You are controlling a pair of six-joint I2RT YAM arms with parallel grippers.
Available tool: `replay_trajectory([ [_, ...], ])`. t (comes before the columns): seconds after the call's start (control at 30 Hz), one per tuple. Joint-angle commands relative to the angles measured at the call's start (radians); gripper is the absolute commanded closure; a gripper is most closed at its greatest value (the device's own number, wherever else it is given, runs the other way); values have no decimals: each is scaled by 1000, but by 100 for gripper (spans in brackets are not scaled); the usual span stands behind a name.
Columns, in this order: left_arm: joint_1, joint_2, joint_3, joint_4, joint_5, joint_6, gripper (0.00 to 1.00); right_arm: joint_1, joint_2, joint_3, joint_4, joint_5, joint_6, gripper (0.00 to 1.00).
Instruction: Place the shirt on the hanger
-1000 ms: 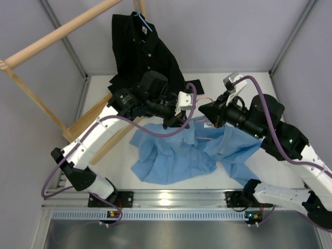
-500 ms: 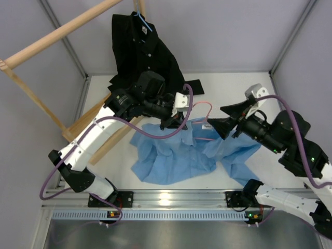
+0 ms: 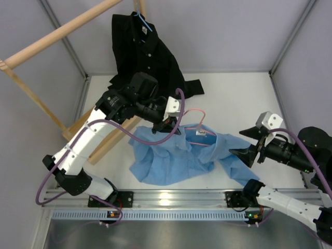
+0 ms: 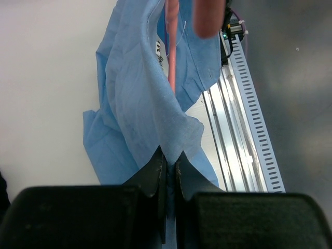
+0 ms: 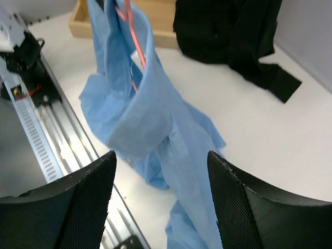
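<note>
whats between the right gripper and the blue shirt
Nothing; the right wrist view shows the open right gripper with the shirt right in front of it.

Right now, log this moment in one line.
left gripper: shut on shirt | right gripper: open, empty | hanger: partly inside shirt | shirt: partly lifted

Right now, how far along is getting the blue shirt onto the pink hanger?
Partway. The pink hanger already sits inside the collar of the blue shirt. The left gripper is pinching cloth beside it; the right gripper is open and empty. Left: most of the shirt lies crumpled on the table, so its shoulders likely need seating on the wire.
</note>
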Motion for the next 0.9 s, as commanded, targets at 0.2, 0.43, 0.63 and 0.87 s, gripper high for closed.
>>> replay_trajectory([
  [0.2, 5, -91, 83, -46, 138, 69, 100, -10, 53, -13, -131, -14, -99, 36],
  [0.43, 5, -85, 104, -72, 158, 71, 100, -7, 99, 0, -128, -65, -139, 47],
  [0.63, 5, -73, 138, -83, 135, 61, 100, -4, 106, -23, -157, -98, -161, 59],
  [0.87, 5, -48, 169, -85, 117, 51, 100, 0, 73, -42, -180, -127, -202, 57],
])
